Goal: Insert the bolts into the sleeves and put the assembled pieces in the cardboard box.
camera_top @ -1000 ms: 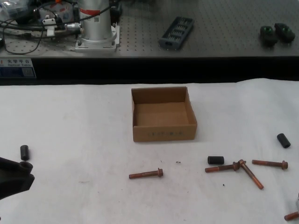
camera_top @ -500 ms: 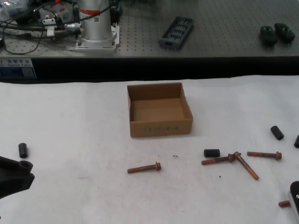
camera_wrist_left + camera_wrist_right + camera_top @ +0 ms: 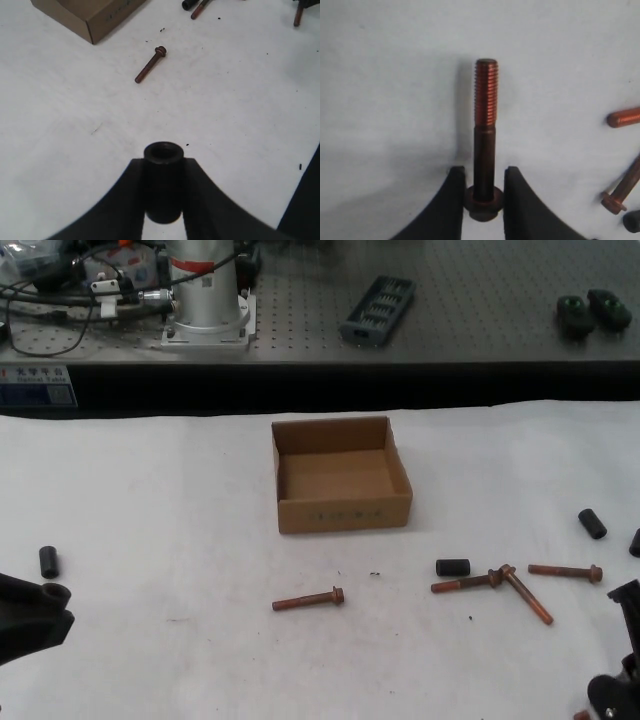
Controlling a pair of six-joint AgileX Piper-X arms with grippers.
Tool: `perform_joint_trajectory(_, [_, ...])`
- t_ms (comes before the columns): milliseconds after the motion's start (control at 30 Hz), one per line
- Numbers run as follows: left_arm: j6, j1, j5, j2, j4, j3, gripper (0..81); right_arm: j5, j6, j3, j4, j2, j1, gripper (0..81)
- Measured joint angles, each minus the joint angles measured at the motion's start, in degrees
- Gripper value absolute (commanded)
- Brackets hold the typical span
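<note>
Here the left gripper [image 3: 164,169] is closed on a black sleeve [image 3: 163,192], whose open bore end sits just past the fingertips. The right gripper [image 3: 484,175] clamps a bolt [image 3: 485,110] by its head, with the threaded shank pointing out beyond the tips. Ahead of the left fingers lie a loose bolt [image 3: 150,64] and the cardboard box [image 3: 95,17].

The cardboard box [image 3: 345,512] stands open-topped mid-bench. Bare white cover [image 3: 160,500] stretches from it to the left edge, broken by one sleeve [image 3: 48,561]. A lone bolt [image 3: 308,599] lies before the box. Toward the right edge, a black sleeve [image 3: 453,567] and three bolts [image 3: 526,596] crowd the way.
</note>
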Motion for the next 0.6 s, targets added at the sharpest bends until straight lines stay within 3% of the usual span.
perform_joint_trajectory(133, [-0.02, 0.00, 0.00, 0.00, 0.00, 0.00, 0.6, 2.81, -0.54, 0.00, 3.46, -0.82, 1.74, 6.4])
perform_joint_trajectory(300, [0.33, 0.00, 0.00, 0.00, -0.06, 0.00, 0.6, 9.81, -11.97, 0.00, 4.10, -0.82, 4.30, 6.4])
perform_joint_trajectory(600, [0.37, 0.00, 0.00, 0.00, -0.06, 0.00, 0.6, 8.64, -21.86, 0.00, -7.10, -1.24, 8.07, 6.4])
